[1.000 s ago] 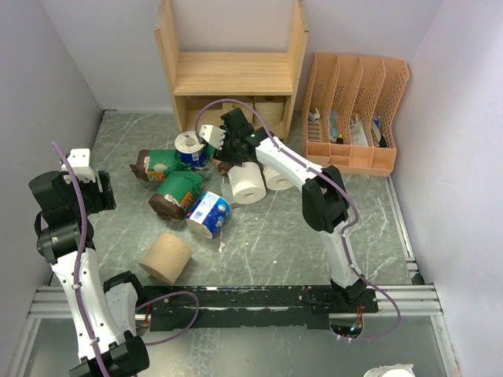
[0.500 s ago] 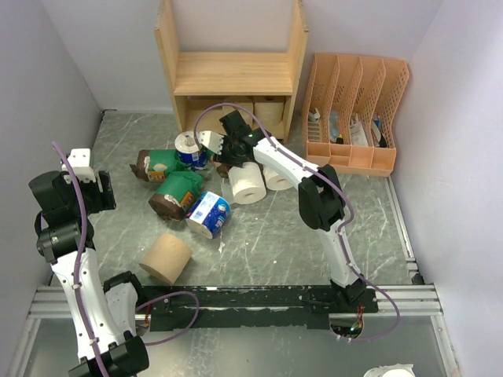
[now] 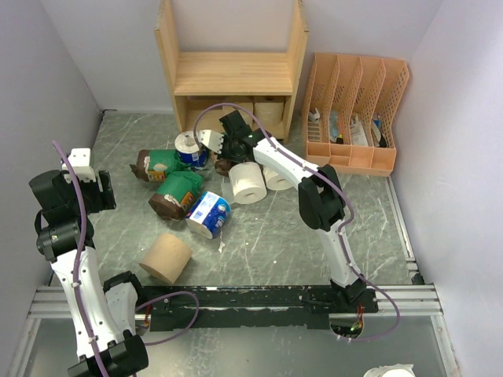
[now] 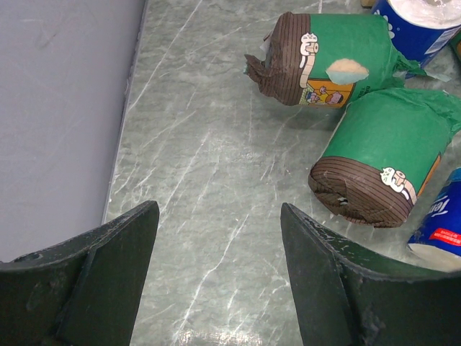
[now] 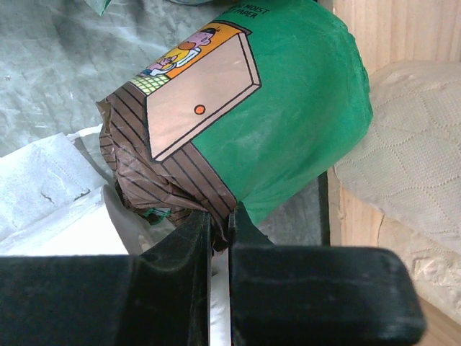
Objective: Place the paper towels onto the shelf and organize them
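Note:
My right gripper (image 5: 220, 220) is shut, pinching the crumpled brown wrapper end of a green-wrapped paper towel roll (image 5: 288, 115) that lies just in front of the shelf (image 3: 228, 71). From above, this gripper (image 3: 225, 151) sits over that roll beside two white rolls (image 3: 247, 182). More paper towels lie to the left: two green-wrapped rolls (image 4: 331, 50) (image 4: 382, 151), a blue-and-white one (image 3: 208, 214), an upright blue one (image 3: 191, 149) and a tan one (image 3: 167, 258). My left gripper (image 4: 220, 216) hangs open over bare table at the far left, holding nothing.
The shelf's lower tier holds pale rolls (image 3: 271, 110), one of them close on the right in the right wrist view (image 5: 410, 158). A peach slotted file organizer (image 3: 354, 110) stands right of the shelf. Grey walls close in on both sides.
The right gripper's jaws have closed onto the green roll's wrapper end. The right arm shifted slightly; the left arm and the other rolls stayed put.

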You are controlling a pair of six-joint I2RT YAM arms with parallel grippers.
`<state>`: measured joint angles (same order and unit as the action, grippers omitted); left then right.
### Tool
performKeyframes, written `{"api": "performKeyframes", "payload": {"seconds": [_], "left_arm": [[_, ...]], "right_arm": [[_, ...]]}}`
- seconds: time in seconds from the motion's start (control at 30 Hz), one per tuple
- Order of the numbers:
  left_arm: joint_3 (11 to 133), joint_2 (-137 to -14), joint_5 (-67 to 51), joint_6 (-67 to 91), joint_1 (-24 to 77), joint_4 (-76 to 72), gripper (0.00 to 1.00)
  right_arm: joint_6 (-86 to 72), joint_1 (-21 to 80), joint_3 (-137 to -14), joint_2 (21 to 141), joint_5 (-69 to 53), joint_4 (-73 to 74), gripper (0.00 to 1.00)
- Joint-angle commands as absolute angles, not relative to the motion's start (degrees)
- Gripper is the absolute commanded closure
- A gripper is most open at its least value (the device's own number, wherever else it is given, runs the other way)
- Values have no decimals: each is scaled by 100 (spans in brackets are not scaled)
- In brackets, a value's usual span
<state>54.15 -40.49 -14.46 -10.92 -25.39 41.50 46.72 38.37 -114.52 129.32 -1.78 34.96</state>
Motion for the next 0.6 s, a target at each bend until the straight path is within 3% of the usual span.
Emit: {"api": "performKeyframes", "payload": {"seconds": [0.0,0.2,0.43,0.57], "left_arm": [[5405,-4051,-1521,-1099,-2518,4001,21],[5407,-4060,-1533,-1107,-2519,3999,21],[5397,-4041,-1538,-1107,-2518,3990,20],[5407,-4025,-1538,-1107,-2518,4007,21]], "right_arm": [[4056,3815,-11346,12401,-405,3566,100],[2508,3699,-10982,11248,-1134,3510,100],[789,2992,-11283,11076,-2289,3784,100],[-31,2662,-11188,11043,-2089,3738,100]]}}
